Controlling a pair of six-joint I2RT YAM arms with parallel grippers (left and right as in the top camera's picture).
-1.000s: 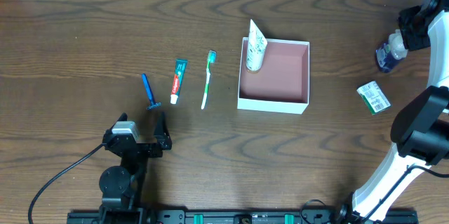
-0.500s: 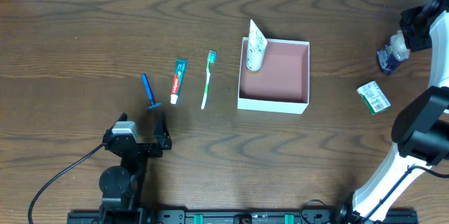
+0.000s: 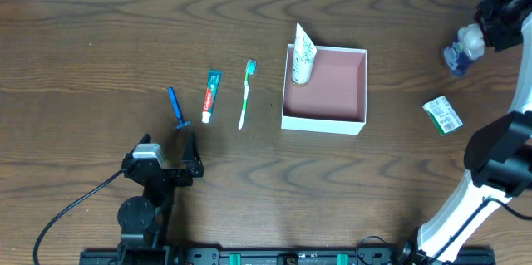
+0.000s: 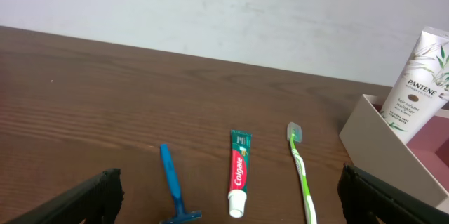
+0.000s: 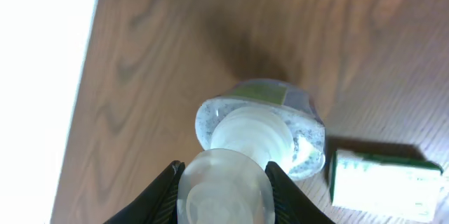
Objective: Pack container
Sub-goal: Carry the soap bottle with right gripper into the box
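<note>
The container [image 3: 361,90], white outside and dusty pink inside, sits at the table's middle with a white Pantene tube [image 3: 302,56] leaning in its far left corner; both show at the right of the left wrist view [image 4: 382,129]. A green toothbrush [image 3: 246,92], a Colgate tube [image 3: 211,95] and a blue razor [image 3: 175,108] lie left of it. My right gripper [image 3: 480,39] at the far right is shut on the cap of a small clear bottle [image 5: 261,122], lifted above the table. My left gripper [image 3: 170,159] is open and empty near the front edge.
A small green and white packet [image 3: 442,115] lies right of the container, also in the right wrist view [image 5: 379,182]. The table's far edge and white wall run close behind the right gripper. The right arm's base stands at the front right.
My right gripper has lifted the small bottle and moved it slightly toward the far edge. The left arm and the other items have not moved.
</note>
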